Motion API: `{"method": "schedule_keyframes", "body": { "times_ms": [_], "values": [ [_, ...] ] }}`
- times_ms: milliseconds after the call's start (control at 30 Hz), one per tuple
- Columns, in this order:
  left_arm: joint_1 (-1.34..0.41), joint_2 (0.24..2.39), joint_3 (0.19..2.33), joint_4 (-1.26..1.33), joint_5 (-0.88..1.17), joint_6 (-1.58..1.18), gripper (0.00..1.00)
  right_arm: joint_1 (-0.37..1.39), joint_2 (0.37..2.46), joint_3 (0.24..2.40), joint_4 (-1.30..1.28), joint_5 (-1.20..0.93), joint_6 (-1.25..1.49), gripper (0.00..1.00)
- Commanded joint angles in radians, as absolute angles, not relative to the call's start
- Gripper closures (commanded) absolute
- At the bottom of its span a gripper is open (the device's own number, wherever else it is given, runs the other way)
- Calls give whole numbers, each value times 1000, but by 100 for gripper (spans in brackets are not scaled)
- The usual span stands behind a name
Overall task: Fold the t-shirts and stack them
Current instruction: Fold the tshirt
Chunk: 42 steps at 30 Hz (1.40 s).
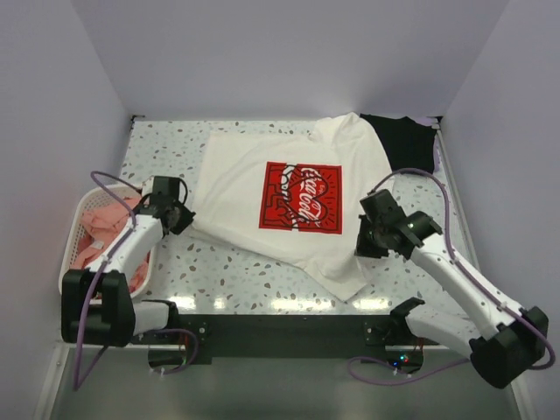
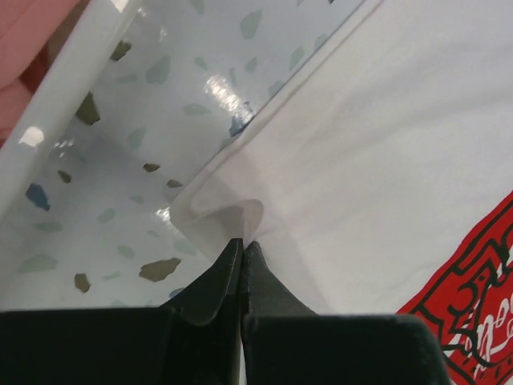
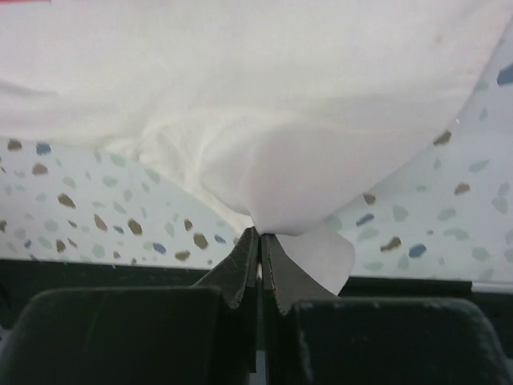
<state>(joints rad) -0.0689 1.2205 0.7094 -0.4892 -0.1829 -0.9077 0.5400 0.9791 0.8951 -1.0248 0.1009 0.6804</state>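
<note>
The white t-shirt [image 1: 236, 188] with a red-and-white square print lies spread across the middle of the speckled table. My left gripper [image 1: 181, 216] is shut on its left edge; in the left wrist view the gripper [image 2: 243, 243] pinches a small raised fold of the white t-shirt [image 2: 385, 160]. My right gripper [image 1: 366, 243] is shut on the shirt's right edge. The right wrist view has this gripper [image 3: 260, 234] holding a bunched lip of the white t-shirt [image 3: 264, 104] lifted off the table. A black t-shirt [image 1: 402, 140] lies at the back right, partly under the white one.
A white lattice basket [image 1: 73, 255] stands at the left edge with salmon-pink t-shirts [image 1: 98, 234] inside, close beside my left arm. Its rim [image 2: 56, 88] and pink cloth [image 2: 24, 32] appear in the left wrist view. Walls enclose the table on three sides.
</note>
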Motion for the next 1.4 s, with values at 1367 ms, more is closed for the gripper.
{"method": "schedule_keyframes", "body": {
  "times_ms": [1367],
  "values": [
    [-54,1655,1137,-443,-230,-963,100,11,1512,1055,-311,-216,693,100]
  ]
}}
